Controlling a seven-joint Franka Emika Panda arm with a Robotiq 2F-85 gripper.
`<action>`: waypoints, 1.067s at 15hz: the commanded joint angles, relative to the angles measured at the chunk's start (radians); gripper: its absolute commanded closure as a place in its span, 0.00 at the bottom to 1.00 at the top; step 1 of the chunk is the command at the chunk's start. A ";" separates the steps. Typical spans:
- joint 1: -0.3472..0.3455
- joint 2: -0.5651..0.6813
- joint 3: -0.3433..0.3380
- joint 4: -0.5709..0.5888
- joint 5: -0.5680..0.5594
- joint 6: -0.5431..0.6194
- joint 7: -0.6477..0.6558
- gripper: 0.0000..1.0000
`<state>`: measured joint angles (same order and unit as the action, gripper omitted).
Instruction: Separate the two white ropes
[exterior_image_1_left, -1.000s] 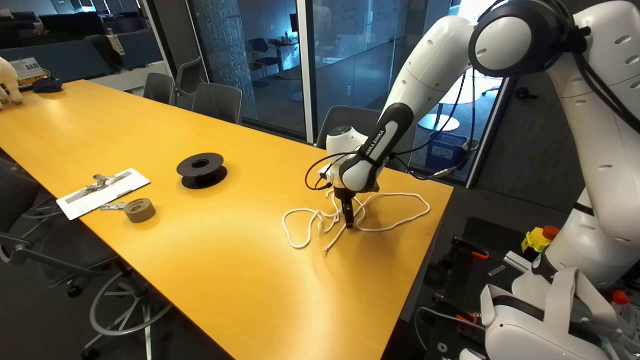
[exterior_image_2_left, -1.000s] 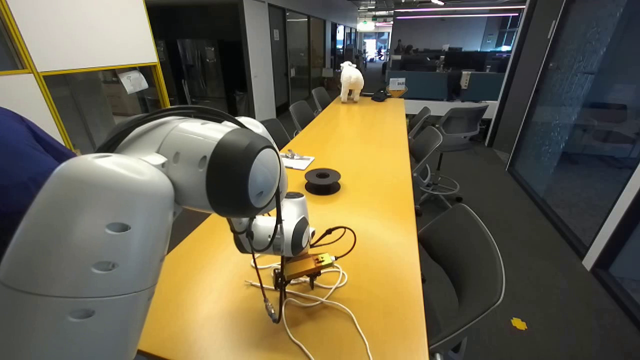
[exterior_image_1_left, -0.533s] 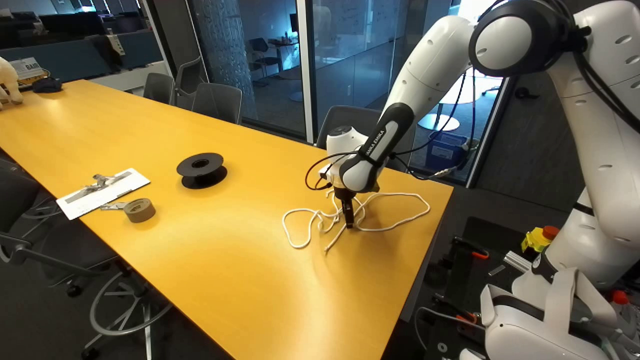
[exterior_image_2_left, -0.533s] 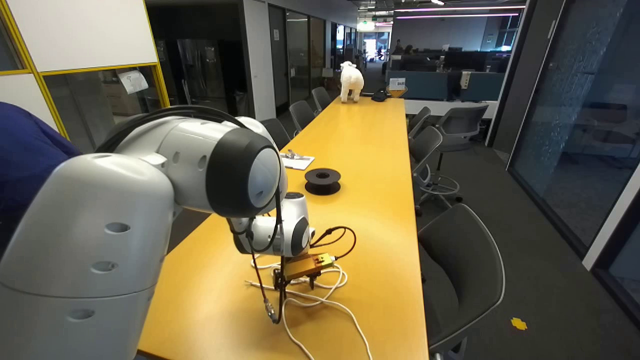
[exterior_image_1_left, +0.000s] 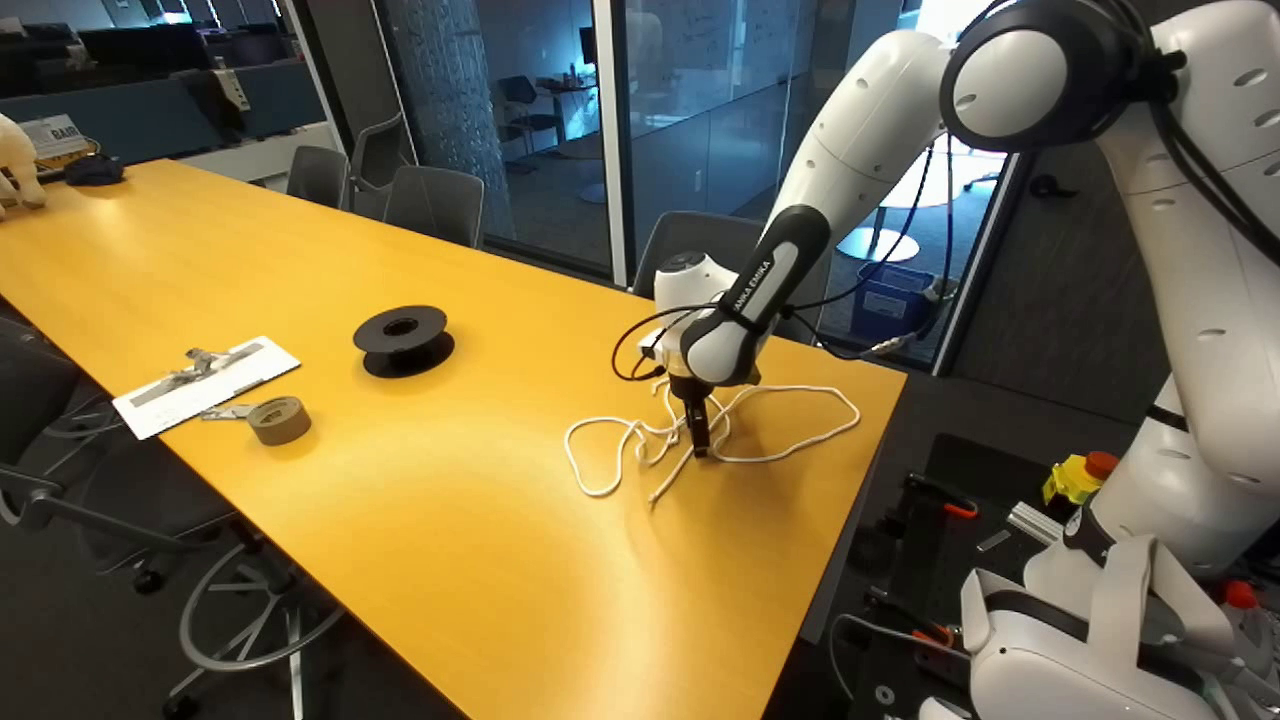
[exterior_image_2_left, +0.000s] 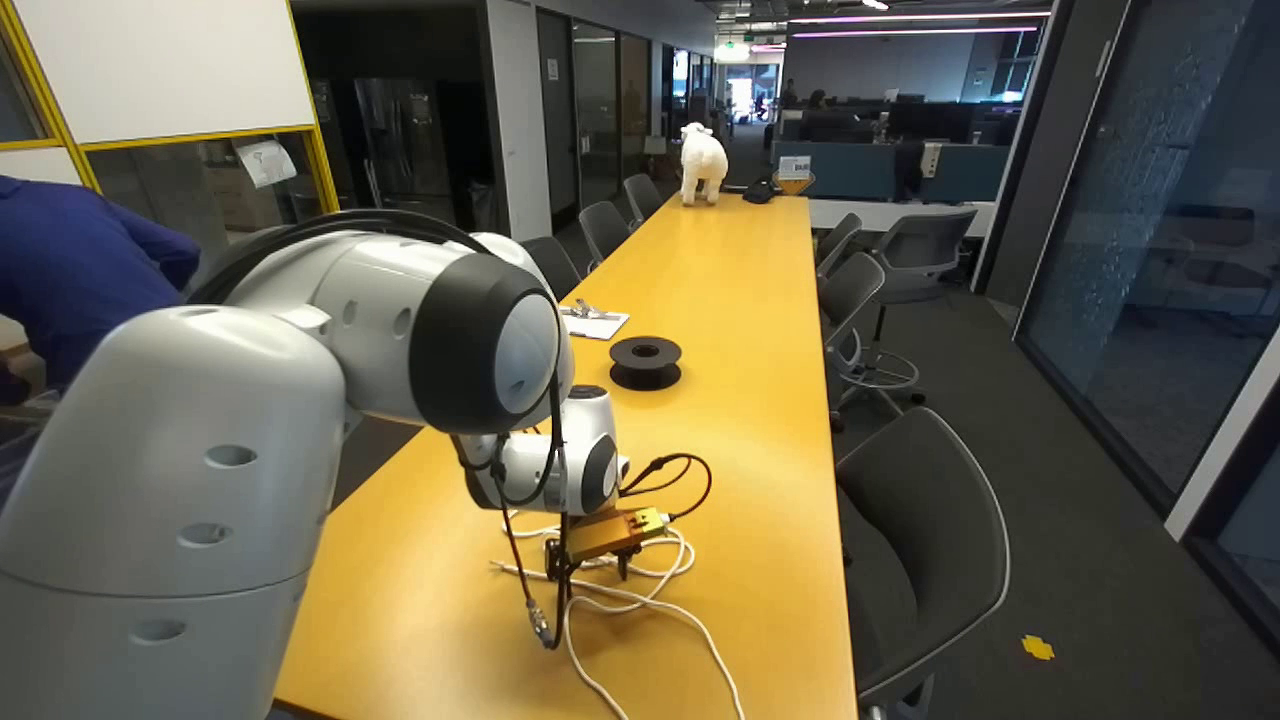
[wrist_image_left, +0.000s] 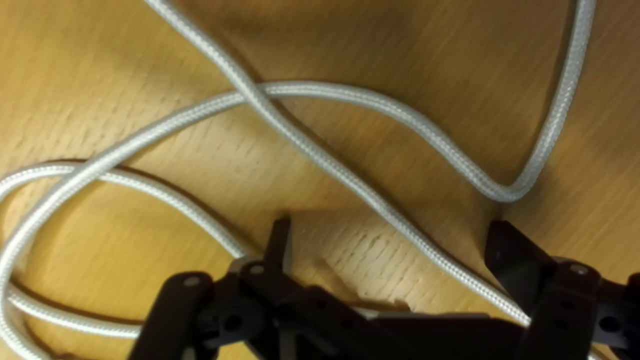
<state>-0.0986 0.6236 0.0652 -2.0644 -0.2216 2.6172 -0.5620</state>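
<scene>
Hardly anything is changed from a moment before: the claw (wrist_image_left: 389, 230) is held at nearly the same spot, low over the desk (exterior_image_1_left: 450, 560), the two white ropes (wrist_image_left: 350, 180) are left in the same loops under and around it, and more of a blue-clad figure (exterior_image_2_left: 85, 260) is shown in an exterior view. The claw's black fingers (wrist_image_left: 505, 255) are spread wide; the gap is crossed by one strand, and whether it is touched cannot be told. The ropes, round and finely braided, are curled and crossed on wood grain near the desk's end. Farther off, a black, round-flanged spool (exterior_image_1_left: 403, 345) and brown tape (exterior_image_1_left: 280, 422) are seen.
</scene>
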 joint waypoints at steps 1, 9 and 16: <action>0.007 -0.040 -0.006 -0.034 -0.025 0.019 0.016 0.00; 0.002 -0.041 -0.002 -0.034 -0.023 0.019 0.009 0.00; 0.000 -0.044 -0.002 -0.036 -0.024 0.029 0.006 0.51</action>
<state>-0.0986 0.6075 0.0649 -2.0754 -0.2261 2.6252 -0.5620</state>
